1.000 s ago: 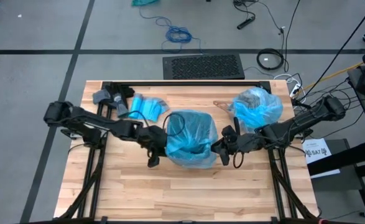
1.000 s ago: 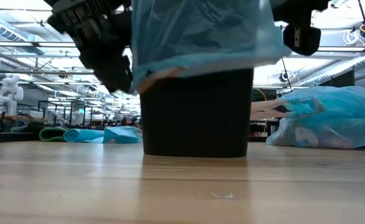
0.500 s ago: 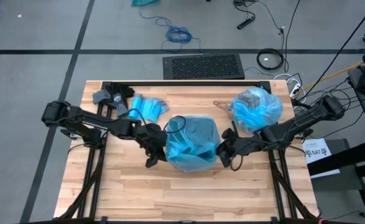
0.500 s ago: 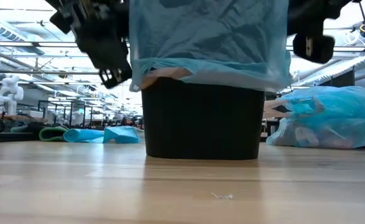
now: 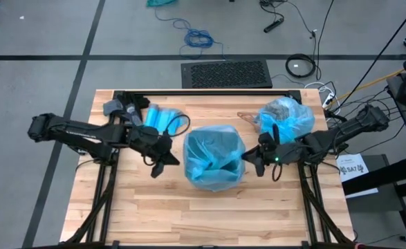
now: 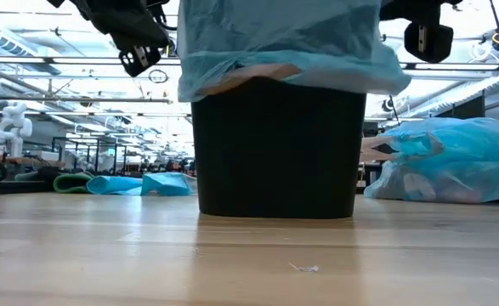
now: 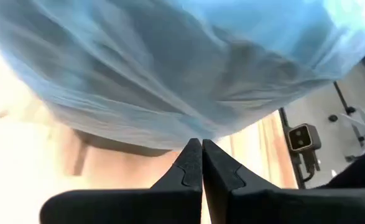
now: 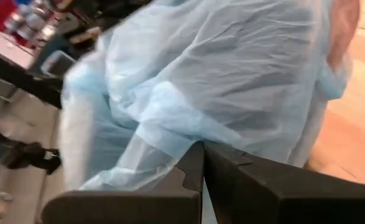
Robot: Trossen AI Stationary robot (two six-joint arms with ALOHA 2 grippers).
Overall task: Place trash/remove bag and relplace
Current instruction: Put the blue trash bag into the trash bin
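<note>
So the black bin [image 6: 275, 149] sits mid-table with a fresh blue liner [image 5: 214, 155] draped over its rim. The left gripper [image 5: 162, 160] and right gripper [image 5: 256, 160] hang just off either side of it, both pinched closed on nothing. The trash is in a tied blue bag [image 5: 285, 117] near the table's far right corner; spare folded bags [image 5: 160, 116] lie toward the far left. Plain wooden table [image 5: 209, 214], grey floor with cables [image 5: 199, 36] beyond.
</note>
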